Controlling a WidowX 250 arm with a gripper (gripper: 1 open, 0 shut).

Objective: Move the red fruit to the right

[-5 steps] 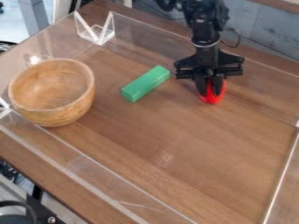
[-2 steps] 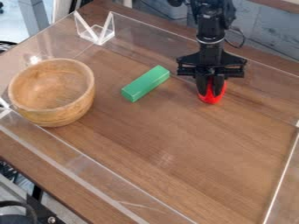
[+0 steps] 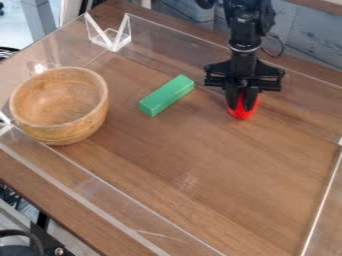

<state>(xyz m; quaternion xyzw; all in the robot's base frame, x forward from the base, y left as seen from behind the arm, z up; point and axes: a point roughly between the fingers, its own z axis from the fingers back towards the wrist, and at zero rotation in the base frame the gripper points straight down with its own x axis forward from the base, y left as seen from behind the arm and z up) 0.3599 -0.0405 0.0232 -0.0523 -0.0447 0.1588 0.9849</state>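
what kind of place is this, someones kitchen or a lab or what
Most likely a robot lab or test bench, not a kitchen. A wooden table is fenced by clear plastic walls, and a black gripper is shut on a red fruit, with only toy-like props nearby: a green block and a wooden bowl.

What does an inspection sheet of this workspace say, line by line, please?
Surface: brown wooden table with a clear low wall around it.
Job's things: red fruit right of centre, between the gripper's fingers.
Clutter: green block; wooden bowl at the left; clear plastic piece at the back.
Grippers: gripper points down, shut on the red fruit.
Cables: dark cable behind the arm.
Surroundings: too unclear to tell.
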